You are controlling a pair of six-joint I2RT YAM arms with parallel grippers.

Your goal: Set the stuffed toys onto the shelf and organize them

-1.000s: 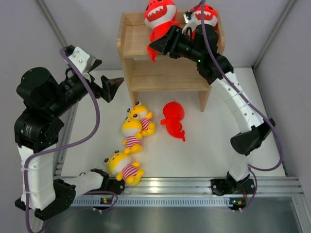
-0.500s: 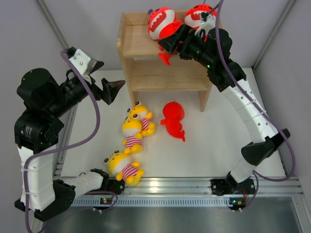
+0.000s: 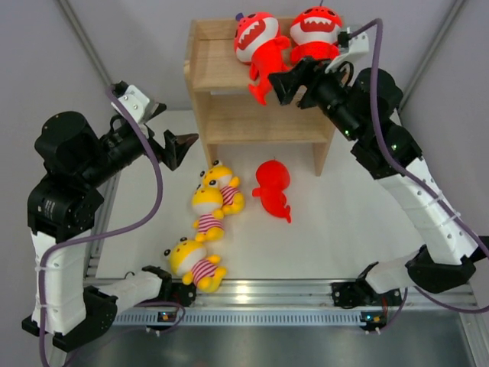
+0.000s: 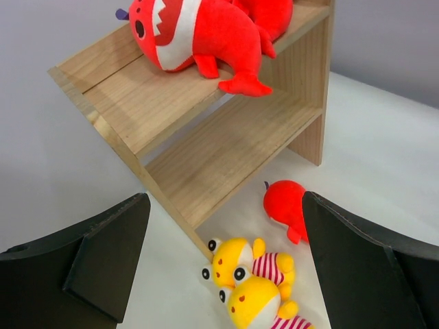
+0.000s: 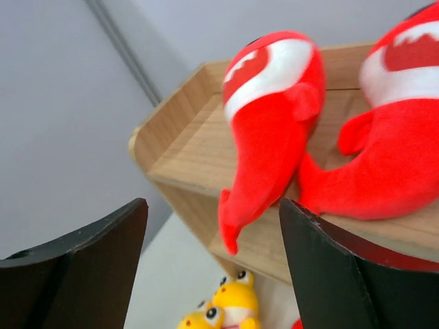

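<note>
Two red shark stuffed toys lie on the top tier of the wooden shelf (image 3: 216, 70): one (image 3: 257, 40) with its tail hanging over the front edge, the other (image 3: 315, 32) to its right. A third shark (image 3: 271, 185) lies on the table in front of the shelf. Three yellow striped toys (image 3: 220, 183) (image 3: 207, 212) (image 3: 192, 264) lie in a line to its left. My right gripper (image 3: 289, 76) is open and empty just in front of the hanging tail (image 5: 236, 219). My left gripper (image 3: 174, 142) hangs open left of the shelf, holding nothing.
The shelf's lower tier (image 3: 256, 122) is bare wood. Grey walls stand behind and to both sides. A metal rail (image 3: 306, 292) runs along the near table edge. The left wrist view looks down on the shelf (image 4: 206, 137), the table shark (image 4: 285, 204) and two yellow toys (image 4: 241, 262).
My right gripper let go of the left shark on the top tier and drew back to the right. That shark stayed on the shelf, tail still over the edge. The left arm barely moved.
</note>
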